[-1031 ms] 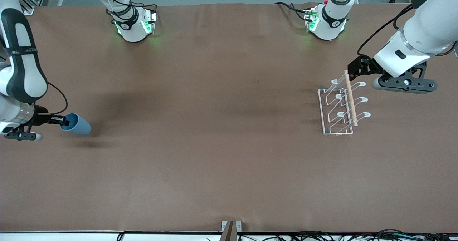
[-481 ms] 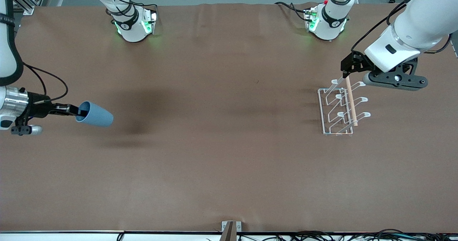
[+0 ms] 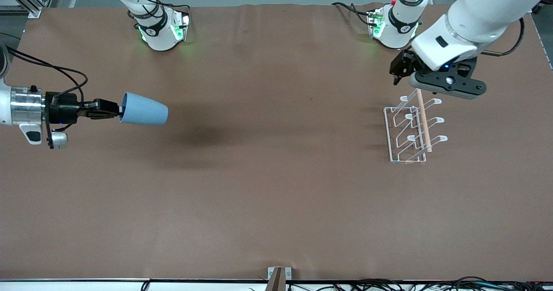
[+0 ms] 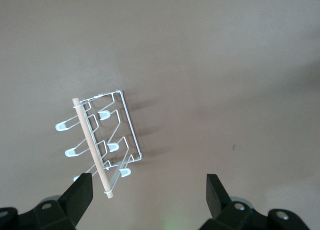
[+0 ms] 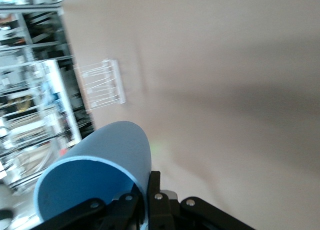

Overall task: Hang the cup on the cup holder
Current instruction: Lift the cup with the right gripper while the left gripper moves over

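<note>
At about nine o'clock in the front view, the right gripper (image 3: 113,109) is clamped on the rim of the cup (image 3: 144,114), one finger inside the mouth and one outside. The light-blue cup lies on its side in the air over the tabletop (image 3: 268,187) toward the right arm's end, its closed bottom pointing toward three o'clock; a dark shadow falls on the brown cover under it. In the right wrist view the cup (image 5: 95,180) fills the foreground with its rim pinched, and the cup holder (image 5: 100,83) shows small, well apart from it.

Toward three o'clock, the cup holder (image 3: 412,129) stands on the tabletop near the left arm's end, its wooden rod (image 3: 423,118) running along the top. The left gripper (image 3: 399,68) hangs over the tabletop at the rack's one o'clock end. In the left wrist view its fingers (image 4: 80,192) stand wide apart, holding nothing, with the cup holder (image 4: 102,140) below.
</note>
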`<state>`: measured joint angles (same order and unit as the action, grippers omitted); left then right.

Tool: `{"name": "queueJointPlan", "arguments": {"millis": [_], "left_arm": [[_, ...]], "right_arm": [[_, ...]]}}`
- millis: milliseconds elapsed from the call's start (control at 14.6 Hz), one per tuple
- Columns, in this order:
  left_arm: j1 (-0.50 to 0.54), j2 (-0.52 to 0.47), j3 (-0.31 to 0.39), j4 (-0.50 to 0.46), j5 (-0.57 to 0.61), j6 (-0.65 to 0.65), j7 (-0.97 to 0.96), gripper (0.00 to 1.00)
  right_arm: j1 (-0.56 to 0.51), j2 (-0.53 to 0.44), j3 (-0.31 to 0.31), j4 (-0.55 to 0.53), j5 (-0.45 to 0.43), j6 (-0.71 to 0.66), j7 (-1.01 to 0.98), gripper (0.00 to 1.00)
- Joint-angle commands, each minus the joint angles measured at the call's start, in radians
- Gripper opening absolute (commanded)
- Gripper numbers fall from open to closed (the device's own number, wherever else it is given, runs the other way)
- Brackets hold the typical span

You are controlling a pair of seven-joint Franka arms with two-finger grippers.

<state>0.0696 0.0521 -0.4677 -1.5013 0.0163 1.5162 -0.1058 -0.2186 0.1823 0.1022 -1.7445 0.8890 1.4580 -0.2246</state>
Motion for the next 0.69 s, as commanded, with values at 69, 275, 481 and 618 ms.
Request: {"name": "queueJointPlan", "arguments": {"millis": [69, 275, 481, 618], "left_arm": [[0.004, -0.008, -0.051, 0.010, 0.007, -0.024, 0.011, 1.00], [0.001, -0.006, -0.127, 0.012, 0.004, -0.022, 0.015, 1.00], [-0.001, -0.002, -0.215, 0.045, 0.002, -0.021, 0.021, 1.00], [-0.002, 0.015, -0.267, 0.073, -0.006, 0.002, 0.023, 1.00]], "right_arm": [[0.054, -0.020, -0.004, -0.029, 0.128, -0.050, -0.001, 0.00], [0.076, -0.030, -0.004, -0.084, 0.204, -0.050, -0.002, 0.00], [0.099, -0.034, -0.006, -0.128, 0.281, -0.041, -0.004, 0.00], [0.116, -0.032, -0.006, -0.138, 0.304, -0.036, -0.004, 0.00]]}}
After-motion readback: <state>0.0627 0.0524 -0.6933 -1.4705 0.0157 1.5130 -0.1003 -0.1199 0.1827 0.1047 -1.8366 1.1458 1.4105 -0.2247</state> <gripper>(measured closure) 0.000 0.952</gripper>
